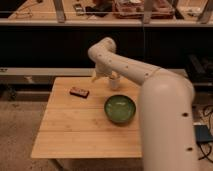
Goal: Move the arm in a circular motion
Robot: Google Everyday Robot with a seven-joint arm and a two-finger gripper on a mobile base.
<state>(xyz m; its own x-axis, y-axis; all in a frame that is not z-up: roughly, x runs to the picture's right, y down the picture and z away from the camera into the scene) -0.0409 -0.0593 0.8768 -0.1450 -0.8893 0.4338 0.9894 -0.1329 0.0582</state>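
Arm (150, 82) is reaching across bench (75, 132), gripper (98, 76) hovering at the far edge, left of cup (114, 83), likely staying high to clear bowl (120, 109); grip state: open.

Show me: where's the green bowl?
In camera view, the green bowl sits right-centre on the wooden table, before the cup; the end effector hangs beside that cup.

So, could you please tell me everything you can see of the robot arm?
The arm is thick, cream-white and plastic-looking, of smooth rounded segments dotted with small dark holes. Its widest segment fills the lower right, covering the right edge of the wooden table; a slimmer one rises leftward to a bent joint. From there the tool hangs beside a small cup; contact cannot be told.
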